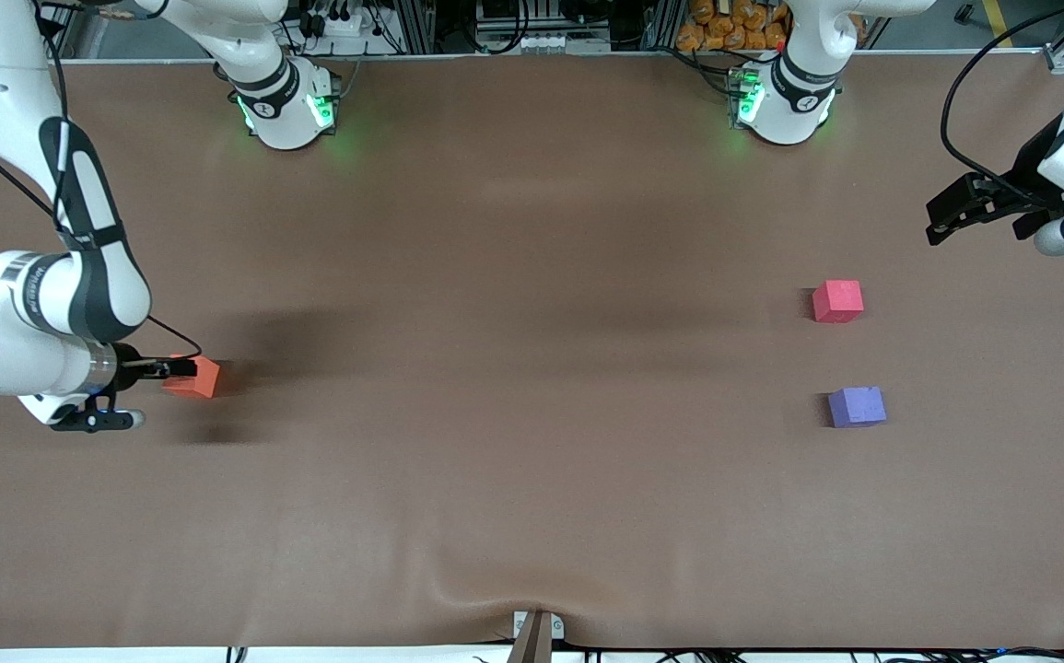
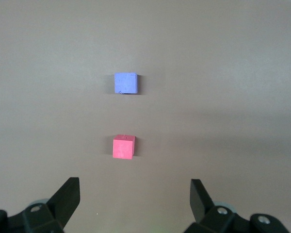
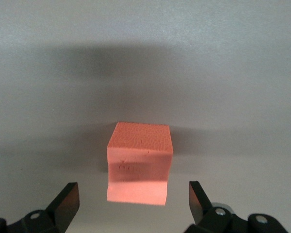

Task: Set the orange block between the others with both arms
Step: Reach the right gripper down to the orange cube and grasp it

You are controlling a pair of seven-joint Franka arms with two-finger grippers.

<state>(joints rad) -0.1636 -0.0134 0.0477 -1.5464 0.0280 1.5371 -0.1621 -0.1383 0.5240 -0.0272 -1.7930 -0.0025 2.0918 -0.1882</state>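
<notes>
Here right gripper (image 3: pixel 133 204) hangs low, jaws released, orange block (image 1: pixel 197 377) on the worktop just ahead of the gap, lined up for pickup. Left gripper (image 1: pixel 974 210) waits, jaws released, red-pink cube (image 2: pixel 123 146) and purple-blue cube (image 2: pixel 125 83) ahead, apart, slot free.

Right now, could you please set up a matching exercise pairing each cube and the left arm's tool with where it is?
Things:
1. orange block
2. red-pink cube
3. purple-blue cube
4. left tool

Places:
A. nearest the front camera, left arm's end
B. open, above the table edge
C. just ahead of the open right tool
D. between the purple-blue cube and the bases

Pairs: 1-C, 2-D, 3-A, 4-B
</notes>
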